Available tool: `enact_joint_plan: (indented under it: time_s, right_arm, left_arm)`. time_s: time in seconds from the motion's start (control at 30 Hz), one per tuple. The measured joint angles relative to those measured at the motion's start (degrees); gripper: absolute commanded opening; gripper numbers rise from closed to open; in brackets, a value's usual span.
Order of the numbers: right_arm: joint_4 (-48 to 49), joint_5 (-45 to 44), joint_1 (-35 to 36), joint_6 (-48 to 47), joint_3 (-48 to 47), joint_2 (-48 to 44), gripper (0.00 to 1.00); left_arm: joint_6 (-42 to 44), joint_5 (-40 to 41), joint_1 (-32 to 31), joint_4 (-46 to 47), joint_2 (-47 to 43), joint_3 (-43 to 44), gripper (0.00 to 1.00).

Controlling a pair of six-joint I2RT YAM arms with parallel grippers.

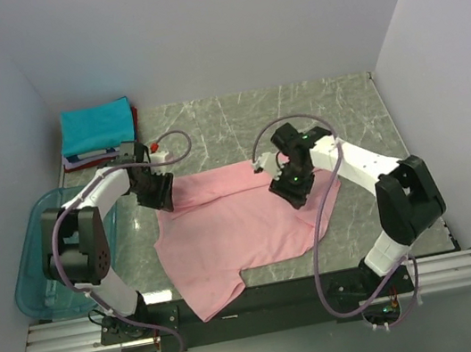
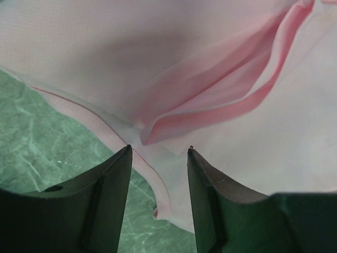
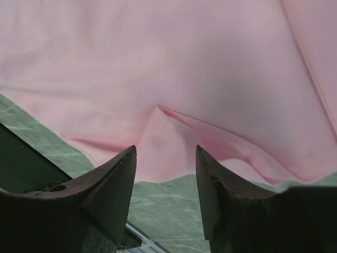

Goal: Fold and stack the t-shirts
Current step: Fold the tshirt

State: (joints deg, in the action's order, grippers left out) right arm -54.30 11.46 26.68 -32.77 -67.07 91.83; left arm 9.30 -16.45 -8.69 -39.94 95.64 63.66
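A light pink t-shirt [image 1: 244, 229] lies spread and partly folded on the green marble table, one sleeve hanging toward the near edge. My left gripper [image 1: 159, 191] hovers over its far left corner. In the left wrist view that gripper [image 2: 159, 150] is open, the pink t-shirt [image 2: 210, 63] lying creased under the gap, not pinched. My right gripper [image 1: 292, 186] is over the shirt's right part; in the right wrist view this gripper [image 3: 166, 150] is open above the pink t-shirt [image 3: 168, 68] hem. A stack of folded t-shirts [image 1: 96, 129], teal on top, sits at the back left.
A translucent blue bin [image 1: 30, 273] stands at the left table edge beside the left arm. White walls close in the table on three sides. Bare marble [image 1: 235, 122] lies behind the pink shirt.
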Motion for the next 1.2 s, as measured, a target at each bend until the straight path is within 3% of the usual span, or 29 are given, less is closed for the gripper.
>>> enact_joint_plan:
  time_s: [0.4,0.5,0.53,0.63,0.7,0.83,1.07,1.2]
  right_arm:
    - [1.27,-6.36,8.79,4.87,3.15,7.17,0.55]
    - [2.21,-8.52,8.81,5.16,4.55,8.59,0.41]
    - [2.51,-9.38,8.81,5.27,5.07,8.96,0.3]
    - [2.82,-11.45,8.81,5.68,6.69,8.92,0.12]
    - [2.82,-12.33,8.81,5.81,7.54,8.2,0.05]
    - [1.66,-14.64,8.79,5.88,10.82,2.93,0.04]
    - [-1.31,-19.61,7.65,4.81,17.46,-7.72,0.15]
    - [-2.73,-22.38,4.46,3.32,21.68,-9.7,0.09]
  left_arm:
    - [-0.2,-0.15,-0.02,1.31,3.1,-0.44,0.52]
    - [-0.2,-0.02,-0.02,1.84,3.65,-0.5,0.51]
    - [-0.2,0.13,-0.02,2.14,3.67,-0.66,0.5]
    - [-0.2,0.83,-0.02,2.54,3.67,-1.05,0.47]
    - [-0.24,1.38,0.0,2.84,3.67,-1.4,0.42]
    - [-0.52,2.58,0.11,3.1,4.35,-1.62,0.35]
    - [-1.55,3.91,0.26,3.76,5.27,-1.49,0.27]
    - [-1.86,4.61,0.44,3.63,5.49,-1.22,0.24]
